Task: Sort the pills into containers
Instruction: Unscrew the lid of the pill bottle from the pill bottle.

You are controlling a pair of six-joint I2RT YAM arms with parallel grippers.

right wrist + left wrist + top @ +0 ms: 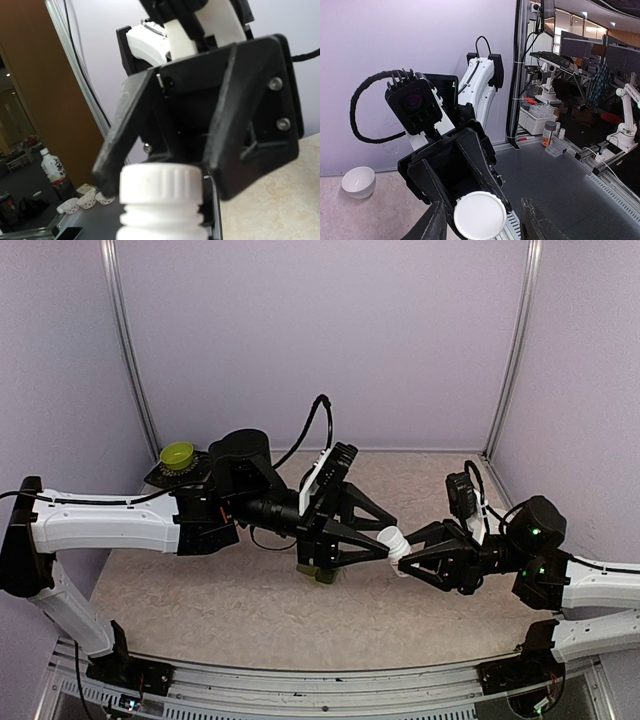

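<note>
A small white bottle (397,546) hangs in mid-air over the table's middle, and my right gripper (408,558) is shut on its body. The bottle's ribbed white cap (161,184) faces my left gripper (482,222). That gripper is open, with one finger on each side of the cap (480,215) and a gap showing on the cap's right side. A dark green piece, the containers (318,572), lies on the table under the left gripper and is mostly hidden by it. No pills are in view.
A yellow-green cup (178,454) sits on a black stand at the back left. A white bowl (358,182) rests on the table by the wall. Metal frame posts (508,350) and lilac walls close in the table.
</note>
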